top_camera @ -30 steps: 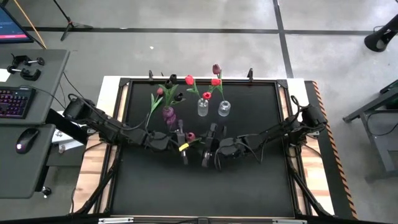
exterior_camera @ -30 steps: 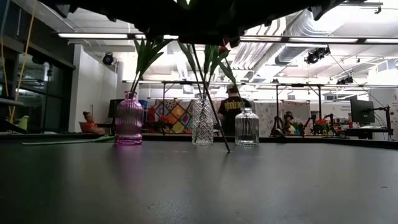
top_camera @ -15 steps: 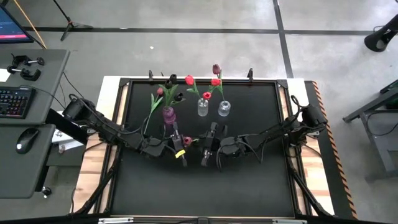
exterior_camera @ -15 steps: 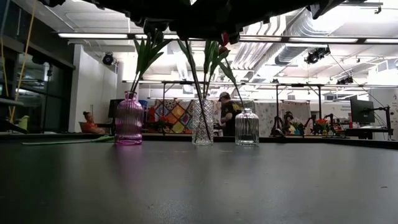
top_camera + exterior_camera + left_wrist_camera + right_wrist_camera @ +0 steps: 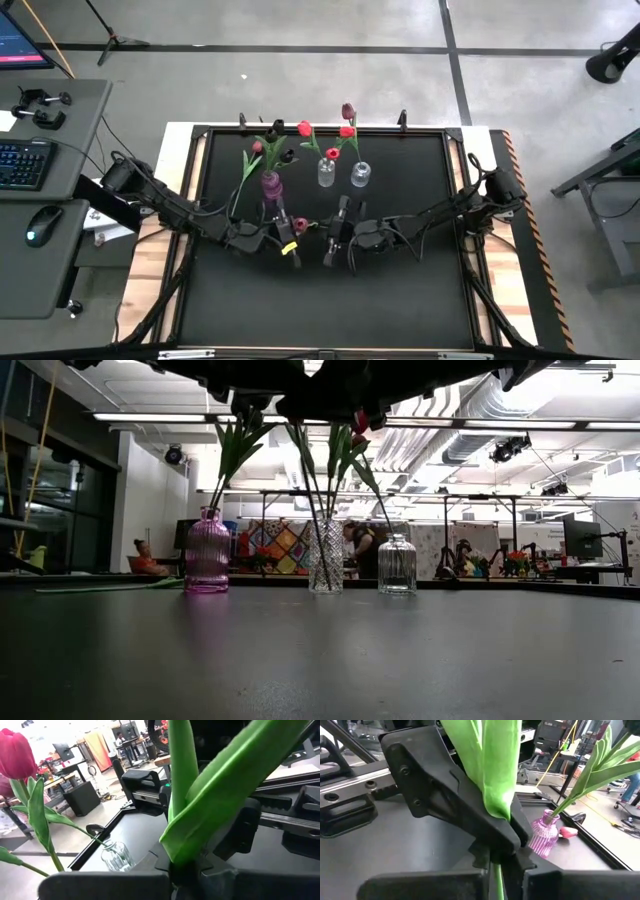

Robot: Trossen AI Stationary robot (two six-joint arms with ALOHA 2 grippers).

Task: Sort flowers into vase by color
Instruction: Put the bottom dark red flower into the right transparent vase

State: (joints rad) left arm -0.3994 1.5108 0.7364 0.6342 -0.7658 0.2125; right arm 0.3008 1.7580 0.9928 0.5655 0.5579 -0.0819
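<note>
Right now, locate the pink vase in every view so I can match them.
High view: pink vase, leftmost of three at the mat's far side.
Low view: left of the two clear vases.
Left wrist view: not in it.
Right wrist view: right of centre, behind the held stem.
Shared landmark: its green leaves.

Three vases with flowers crowded the table's upper centre; both grippers blocked the middle; the lower half lay open.
</note>
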